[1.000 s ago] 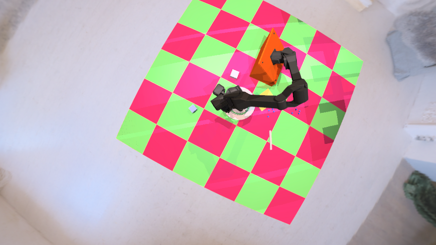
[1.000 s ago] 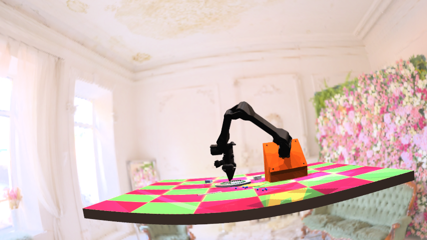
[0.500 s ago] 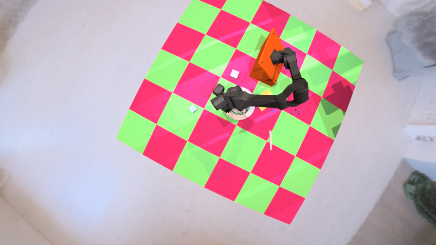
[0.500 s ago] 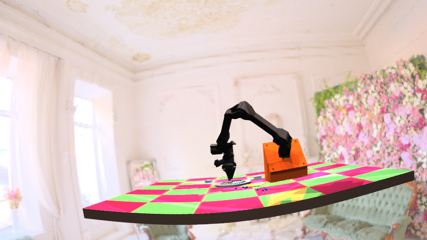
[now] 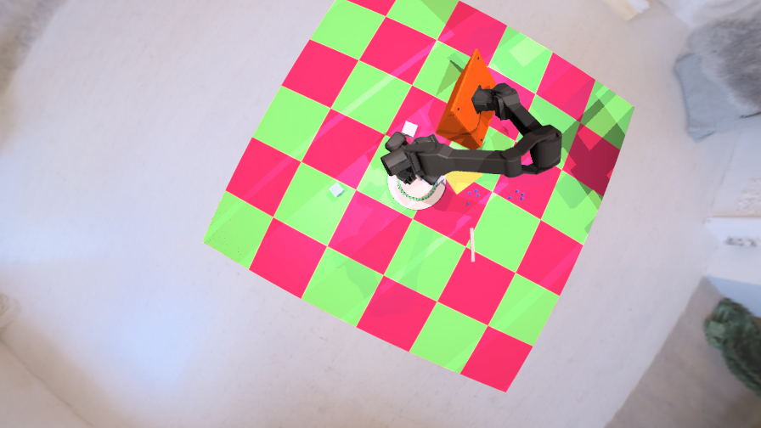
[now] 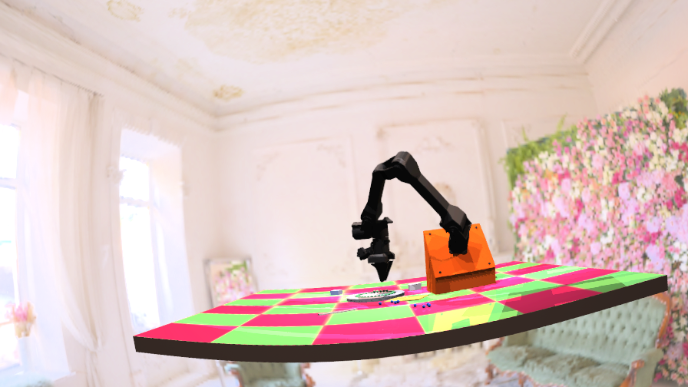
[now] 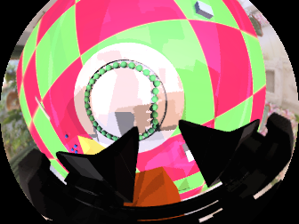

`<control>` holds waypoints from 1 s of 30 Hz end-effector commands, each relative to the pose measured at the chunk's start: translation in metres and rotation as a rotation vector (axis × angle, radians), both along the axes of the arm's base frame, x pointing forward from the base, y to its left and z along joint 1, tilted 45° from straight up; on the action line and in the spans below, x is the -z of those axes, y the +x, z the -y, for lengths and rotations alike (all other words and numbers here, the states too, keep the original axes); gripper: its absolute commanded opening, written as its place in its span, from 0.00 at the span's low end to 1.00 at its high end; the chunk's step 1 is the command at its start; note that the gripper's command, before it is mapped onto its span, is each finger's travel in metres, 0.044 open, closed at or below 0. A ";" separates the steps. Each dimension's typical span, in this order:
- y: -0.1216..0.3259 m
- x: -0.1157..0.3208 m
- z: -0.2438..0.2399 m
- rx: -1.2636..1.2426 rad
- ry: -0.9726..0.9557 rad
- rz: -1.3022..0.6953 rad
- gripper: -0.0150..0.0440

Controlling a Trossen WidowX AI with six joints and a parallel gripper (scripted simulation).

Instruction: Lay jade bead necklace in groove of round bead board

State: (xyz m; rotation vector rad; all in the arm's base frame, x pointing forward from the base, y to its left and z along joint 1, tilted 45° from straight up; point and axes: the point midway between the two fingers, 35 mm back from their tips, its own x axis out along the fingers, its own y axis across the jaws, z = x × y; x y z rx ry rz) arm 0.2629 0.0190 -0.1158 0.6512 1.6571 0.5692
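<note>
The jade bead necklace (image 5: 418, 199) (image 7: 124, 65) lies below the open gripper (image 5: 407, 179) (image 6: 382, 279) (image 7: 158, 126).

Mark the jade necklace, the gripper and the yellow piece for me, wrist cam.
jade bead necklace (image 7: 123, 64): wrist view, on a bead along its upper arc.
gripper (image 7: 158, 126): wrist view, midway between the two fingertips.
yellow piece (image 7: 89, 145): wrist view, on its exposed flat face.

Below the gripper (image 6: 382, 279) (image 7: 158, 126) — open air down to the round bead board (image 5: 396, 198) (image 6: 353, 299) (image 7: 175, 98). On its base side — the orange mount (image 5: 464, 95) (image 6: 457, 262) (image 7: 157, 184) stands tall, blocking low passage; a white block (image 5: 408, 128) (image 6: 415, 286) (image 7: 189, 155) sits low.
</note>
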 end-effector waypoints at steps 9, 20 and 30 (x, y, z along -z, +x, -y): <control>-0.012 0.008 -0.011 0.008 -0.003 -0.022 0.46; -0.009 0.011 -0.014 0.006 -0.007 -0.014 0.46; -0.014 0.022 -0.026 0.007 -0.003 -0.021 0.46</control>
